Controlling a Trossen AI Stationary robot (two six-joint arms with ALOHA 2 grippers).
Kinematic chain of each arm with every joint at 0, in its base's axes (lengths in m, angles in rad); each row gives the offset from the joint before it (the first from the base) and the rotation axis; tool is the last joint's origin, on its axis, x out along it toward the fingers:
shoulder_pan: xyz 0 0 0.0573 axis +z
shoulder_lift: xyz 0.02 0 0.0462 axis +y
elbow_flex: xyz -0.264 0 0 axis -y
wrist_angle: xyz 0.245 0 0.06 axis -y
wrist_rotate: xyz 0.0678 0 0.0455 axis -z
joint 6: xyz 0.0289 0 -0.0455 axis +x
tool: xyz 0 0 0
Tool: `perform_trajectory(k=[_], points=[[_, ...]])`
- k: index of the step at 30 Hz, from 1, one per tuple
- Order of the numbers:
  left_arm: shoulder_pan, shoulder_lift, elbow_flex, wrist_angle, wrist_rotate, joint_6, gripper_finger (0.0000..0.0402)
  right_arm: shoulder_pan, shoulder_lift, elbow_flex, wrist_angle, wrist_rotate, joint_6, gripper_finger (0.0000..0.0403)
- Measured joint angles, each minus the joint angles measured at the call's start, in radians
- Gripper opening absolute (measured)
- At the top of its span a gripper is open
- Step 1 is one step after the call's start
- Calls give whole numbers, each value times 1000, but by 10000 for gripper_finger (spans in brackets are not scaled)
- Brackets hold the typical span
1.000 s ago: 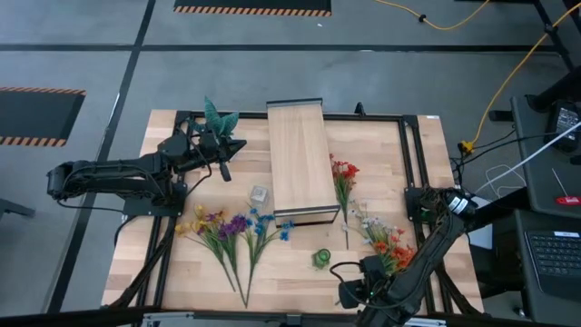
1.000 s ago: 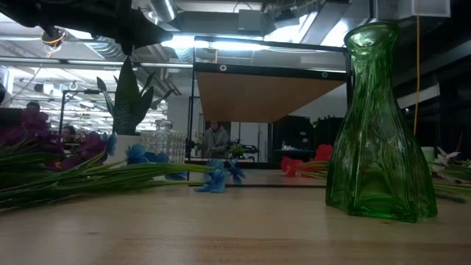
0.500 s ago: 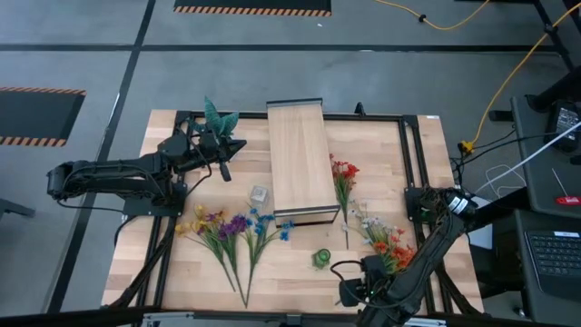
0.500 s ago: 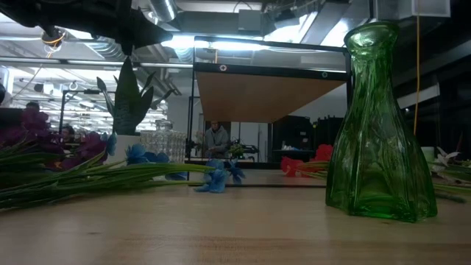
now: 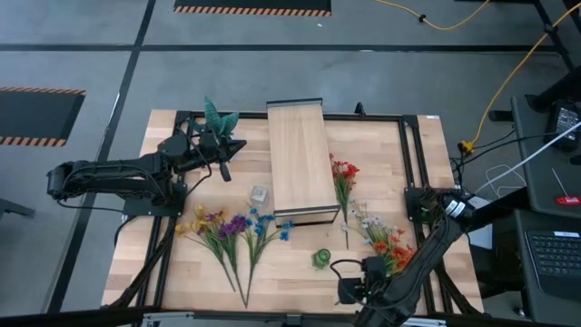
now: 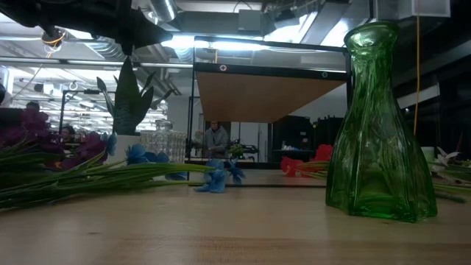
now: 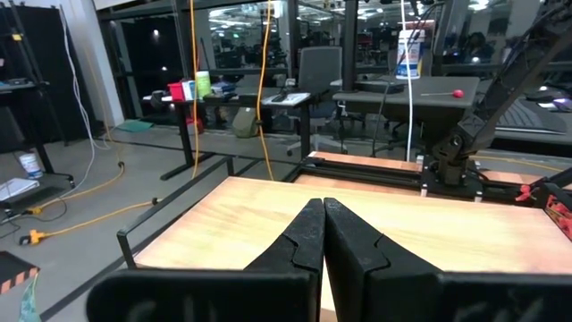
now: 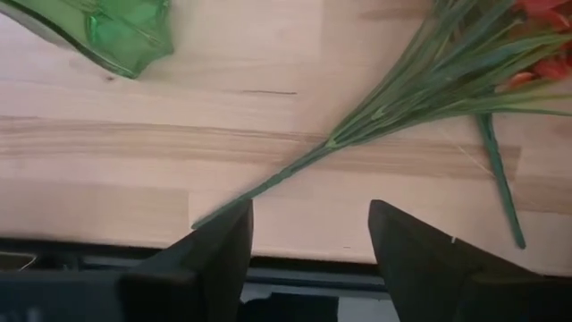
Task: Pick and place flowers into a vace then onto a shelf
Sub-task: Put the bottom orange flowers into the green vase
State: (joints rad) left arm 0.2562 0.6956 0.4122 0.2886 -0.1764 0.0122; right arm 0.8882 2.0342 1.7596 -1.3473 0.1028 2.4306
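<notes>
The green glass vase (image 5: 321, 259) (image 6: 379, 125) (image 8: 116, 31) stands on its base near the table's near edge. Separate bunches of yellow, purple and blue flowers (image 5: 231, 227) (image 6: 88, 158) lie flat at the near left. A red bunch (image 5: 343, 177) lies beside the shelf (image 5: 300, 159). A red-orange bunch and a white bunch (image 5: 386, 238) (image 8: 420, 80) lie at the near right. My right gripper (image 5: 349, 289) (image 8: 310, 219) is open, near the table's near edge, close to the red-orange bunch's stem end (image 8: 201, 222) and touching nothing. My left gripper (image 5: 224, 168) (image 7: 323, 224) is shut at the far left, beside the spiky plant.
A spiky green plant in a white pot (image 5: 218, 118) (image 6: 132, 96) stands at the far left corner. A small clear glass vase (image 5: 260, 193) stands left of the shelf. A black frame runs round the table's edges (image 5: 413, 154). Bare tabletop lies between vase and left bunches.
</notes>
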Motion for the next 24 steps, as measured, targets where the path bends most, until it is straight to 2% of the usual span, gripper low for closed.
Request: perform_trajectory(k=[6,12,19,24], points=[[0,0,0,1,43,0,3,-14,59,0,21,-12,8,217],[0,0,0,31,92,1,3,-40,131,0,56,-93,25,217],[0,0,0,31,144,0,3,-63,187,0,141,-100,29,217],[0,0,0,31,153,1,3,-74,214,0,137,-98,30,217]])
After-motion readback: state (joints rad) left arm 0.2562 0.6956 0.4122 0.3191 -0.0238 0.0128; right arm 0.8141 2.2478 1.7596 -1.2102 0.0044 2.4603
